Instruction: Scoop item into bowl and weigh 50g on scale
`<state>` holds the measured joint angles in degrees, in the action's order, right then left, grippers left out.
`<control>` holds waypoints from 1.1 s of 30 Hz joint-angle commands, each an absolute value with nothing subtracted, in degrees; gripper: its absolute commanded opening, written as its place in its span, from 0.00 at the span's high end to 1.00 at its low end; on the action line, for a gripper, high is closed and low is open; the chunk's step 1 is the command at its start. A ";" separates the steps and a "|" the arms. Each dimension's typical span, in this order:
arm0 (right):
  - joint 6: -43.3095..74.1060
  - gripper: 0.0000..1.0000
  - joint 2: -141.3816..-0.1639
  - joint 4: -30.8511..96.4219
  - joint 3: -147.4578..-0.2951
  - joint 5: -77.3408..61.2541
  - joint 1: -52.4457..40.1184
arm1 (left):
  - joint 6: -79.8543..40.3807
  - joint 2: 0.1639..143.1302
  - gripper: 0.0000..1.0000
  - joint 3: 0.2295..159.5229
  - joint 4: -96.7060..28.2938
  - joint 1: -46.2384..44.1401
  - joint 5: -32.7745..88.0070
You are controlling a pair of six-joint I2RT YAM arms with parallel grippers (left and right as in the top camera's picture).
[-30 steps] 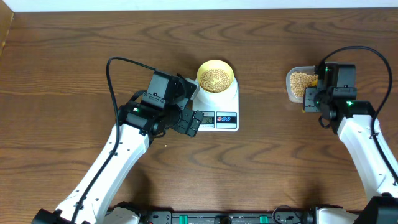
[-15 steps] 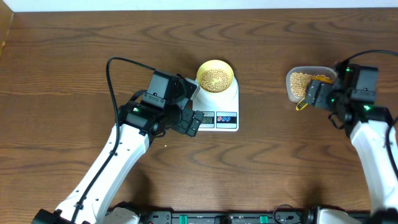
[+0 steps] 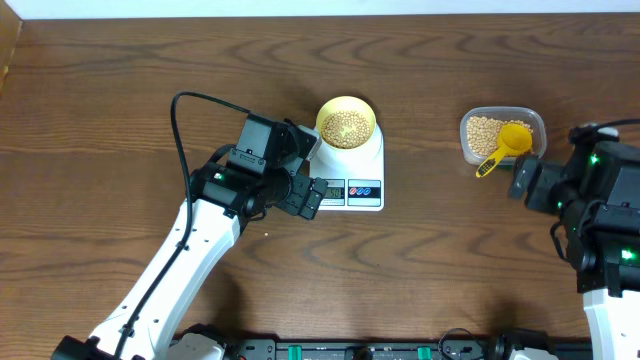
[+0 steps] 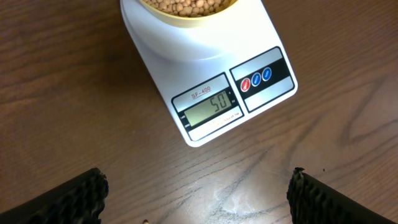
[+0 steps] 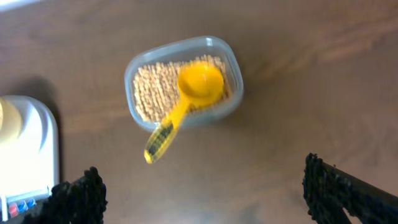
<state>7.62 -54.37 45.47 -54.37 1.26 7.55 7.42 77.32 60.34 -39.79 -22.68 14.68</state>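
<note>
The pale yellow bowl [image 3: 346, 122] stands on the white scale [image 3: 372, 165], filled with beige beans [image 3: 346, 127]. In the left wrist view the scale [image 4: 155, 56] shows 50 on its display [image 4: 210, 106], with the bowl [image 4: 186, 15] at the top edge. My left gripper [image 3: 308, 170] [image 4: 198, 180] hangs open just left of the scale's front, holding nothing. My right gripper [image 3: 525, 178] [image 5: 202, 171] is open and empty, in front of the tub. The yellow scoop [image 3: 505, 145] [image 5: 199, 81] lies in the tub on the beans [image 5: 149, 93], its handle sticking out over the rim.
The clear plastic tub [image 3: 540, 125] [image 5: 233, 68] of beans sits at the right of the wooden table. A black cable [image 3: 180, 120] loops up from the left arm. The scale's corner [image 5: 31, 143] shows at the left of the right wrist view.
My right gripper has opened, let go of the scoop and drawn back to the right and toward the front. The scoop now rests in the tub. The left arm has not moved.
</note>
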 commanded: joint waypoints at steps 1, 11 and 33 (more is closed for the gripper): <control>6.74 0.01 -54.39 49.04 -54.54 2.92 7.90 | 6.96 77.49 0.05 59.83 -39.77 -22.85 14.48; 6.81 0.01 -54.43 51.00 -54.54 17.61 7.90 | 6.96 77.49 0.05 59.83 -39.77 -22.85 14.48; 6.79 0.01 -54.43 51.24 -54.54 16.78 7.88 | 6.94 77.49 0.05 59.83 -39.77 -22.85 14.48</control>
